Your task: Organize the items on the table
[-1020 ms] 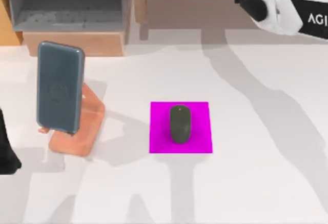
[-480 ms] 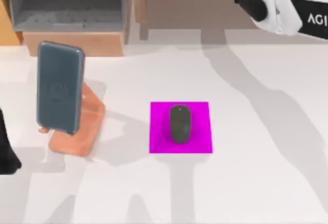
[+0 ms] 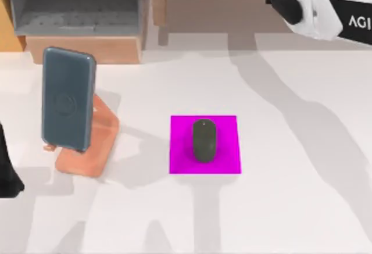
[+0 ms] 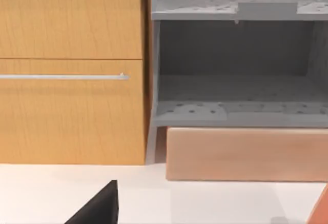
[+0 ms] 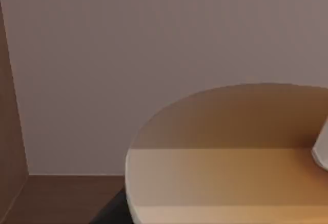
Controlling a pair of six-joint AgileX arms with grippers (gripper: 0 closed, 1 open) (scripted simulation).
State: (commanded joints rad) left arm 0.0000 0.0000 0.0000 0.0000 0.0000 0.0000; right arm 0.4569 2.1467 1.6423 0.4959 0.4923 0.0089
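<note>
Top view shows my right arm (image 3: 314, 4) creeping back by the shelf, dark mouse (image 3: 203, 140) on pink square mat (image 3: 226, 127); claws unclear.

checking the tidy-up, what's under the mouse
The dark mouse lies on a magenta square mat flat on the white table. The mat's margin shows on every side; the part beneath the mouse is covered.

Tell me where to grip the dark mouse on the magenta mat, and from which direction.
Grip the dark grey oval computer mouse across its two long sides, coming straight down from above. It lies flat on the square magenta mat with its long axis running toward the back of the table, so the narrow width likely suits the gripper fingers best, and nothing stands close beside it.
</note>
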